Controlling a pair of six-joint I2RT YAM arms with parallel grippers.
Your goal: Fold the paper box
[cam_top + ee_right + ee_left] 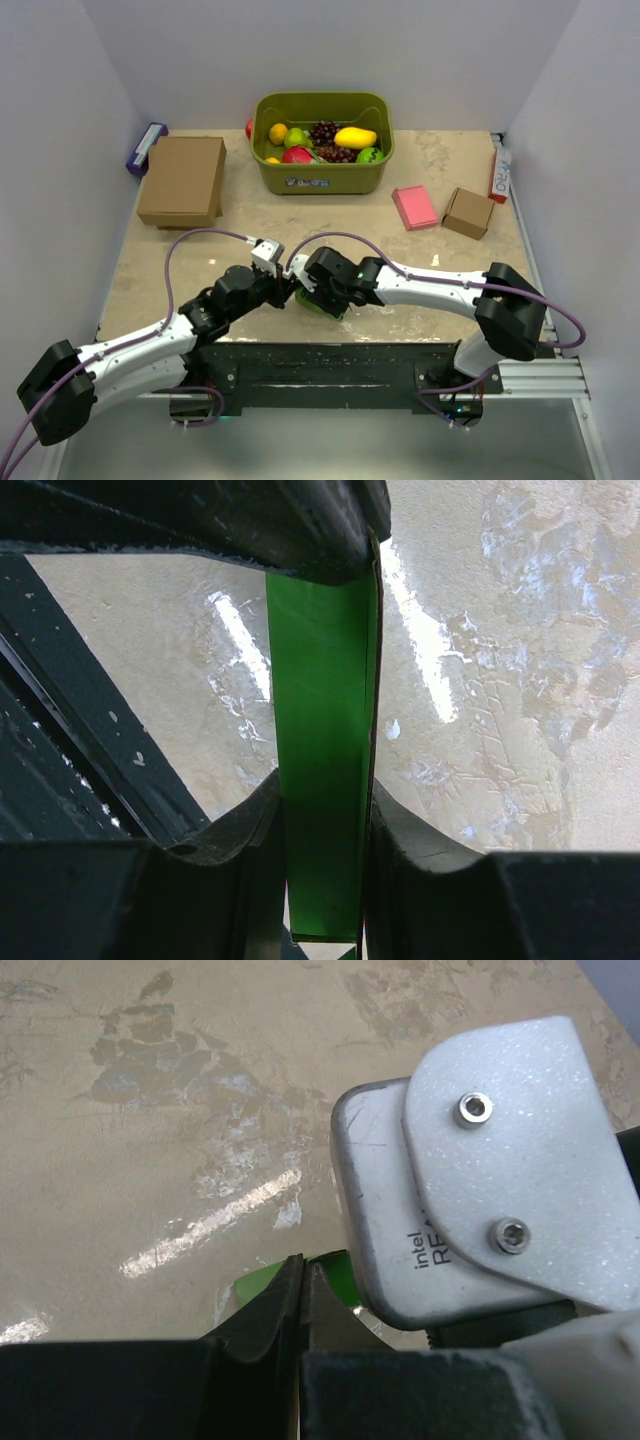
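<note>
The bright green paper box [329, 306] sits near the table's front edge, between my two grippers. My right gripper [318, 293] is shut on it: in the right wrist view its fingers [420, 850] press both sides of a narrow green panel [320, 680]. My left gripper [293, 283] meets the box from the left. In the left wrist view its jaws [302, 1265] are pressed together at the box's green edge [255, 1282], seemingly pinching a thin flap. The right arm's wrist camera housing [480, 1180] fills that view's right side.
An olive bin [322, 172] of toy fruit stands at the back centre. A brown cardboard box [182, 180] lies back left with a blue item [145, 148] beside it. A pink flat box [414, 207] and a small brown box [468, 212] lie at the right.
</note>
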